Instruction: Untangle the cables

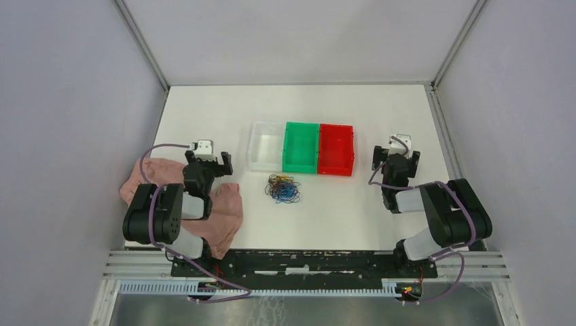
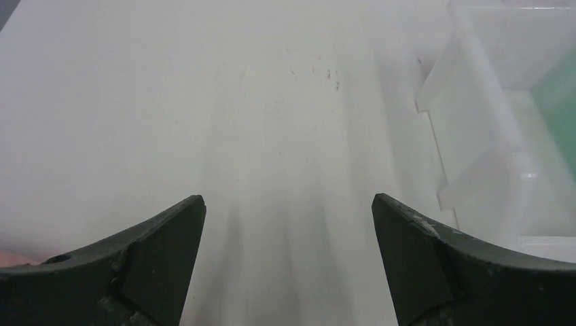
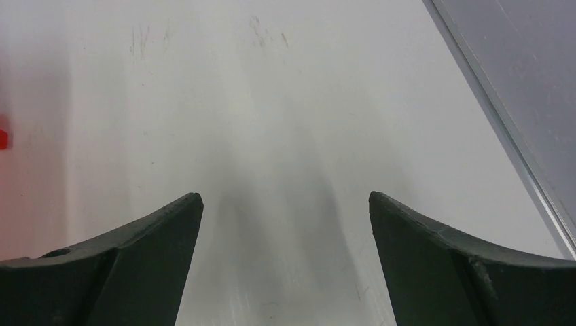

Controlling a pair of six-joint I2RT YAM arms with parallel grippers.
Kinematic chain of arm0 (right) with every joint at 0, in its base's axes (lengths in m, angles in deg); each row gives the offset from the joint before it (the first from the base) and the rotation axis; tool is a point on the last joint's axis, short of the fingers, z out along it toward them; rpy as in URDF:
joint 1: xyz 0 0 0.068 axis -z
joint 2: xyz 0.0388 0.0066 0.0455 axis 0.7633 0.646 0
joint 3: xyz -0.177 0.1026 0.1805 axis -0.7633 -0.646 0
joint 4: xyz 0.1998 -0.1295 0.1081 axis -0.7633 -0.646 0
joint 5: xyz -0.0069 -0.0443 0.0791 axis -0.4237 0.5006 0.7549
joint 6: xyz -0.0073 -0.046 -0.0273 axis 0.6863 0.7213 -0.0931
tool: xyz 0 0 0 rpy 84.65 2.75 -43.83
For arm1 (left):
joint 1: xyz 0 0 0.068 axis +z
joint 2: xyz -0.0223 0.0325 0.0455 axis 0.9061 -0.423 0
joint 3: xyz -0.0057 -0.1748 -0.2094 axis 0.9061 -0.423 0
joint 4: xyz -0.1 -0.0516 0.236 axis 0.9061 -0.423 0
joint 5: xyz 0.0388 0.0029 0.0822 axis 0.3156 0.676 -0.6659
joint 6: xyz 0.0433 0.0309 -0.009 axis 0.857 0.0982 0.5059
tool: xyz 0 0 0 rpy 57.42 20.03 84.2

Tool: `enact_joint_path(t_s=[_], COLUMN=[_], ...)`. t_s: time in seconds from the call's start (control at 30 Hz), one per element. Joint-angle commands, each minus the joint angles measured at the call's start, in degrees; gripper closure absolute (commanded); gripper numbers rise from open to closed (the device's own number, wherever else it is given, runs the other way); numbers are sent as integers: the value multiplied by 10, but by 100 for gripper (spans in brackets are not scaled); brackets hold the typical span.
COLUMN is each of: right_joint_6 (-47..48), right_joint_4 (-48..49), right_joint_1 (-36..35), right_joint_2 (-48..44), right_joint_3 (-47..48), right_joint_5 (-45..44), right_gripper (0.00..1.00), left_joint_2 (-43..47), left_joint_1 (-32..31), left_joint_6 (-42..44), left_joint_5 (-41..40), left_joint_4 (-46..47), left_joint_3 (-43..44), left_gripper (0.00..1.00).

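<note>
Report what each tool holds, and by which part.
Nothing is held. The left tool and the right tool are both open and empty; the cables lie on the table, apart from both.

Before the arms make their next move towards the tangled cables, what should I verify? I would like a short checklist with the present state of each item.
1. Left gripper open, holding nothing: ok.
2. Right gripper open, holding nothing: ok.
3. Cables lie on the table between the two arms, touched by neither gripper: ok.
4. White bin, green bin and red bin show nothing inside: ok.
5. Pink cloth lies apart from the cables: ok.
6. A free wire end to grasp first: cannot tell, the wires are too small in the top view.
</note>
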Motion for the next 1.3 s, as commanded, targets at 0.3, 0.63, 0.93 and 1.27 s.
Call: enact_joint_path(t_s=[0.3,0.63,0.93,1.27], right_joint_6=[-6,-10,-120,-387], right_joint_4=[25,24,-343,-526], right_joint_1=[2,10,10,5], right_joint_2=[-5,-45,-265,-301], right_joint_3=[16,-1,119,203], right_joint_5=[2,8,-14,133], right_gripper=[1,0,1,4], left_joint_2=[6,9,127,252], left_joint_1=[2,4,4,5], left_joint_6=[-8,-19,-7,112], left_joint_5=[-7,-34,-23,213], left_joint_4=[25,9,-231,-715], left_joint_3=[5,12,81,278], left_gripper=[1,1,1,1])
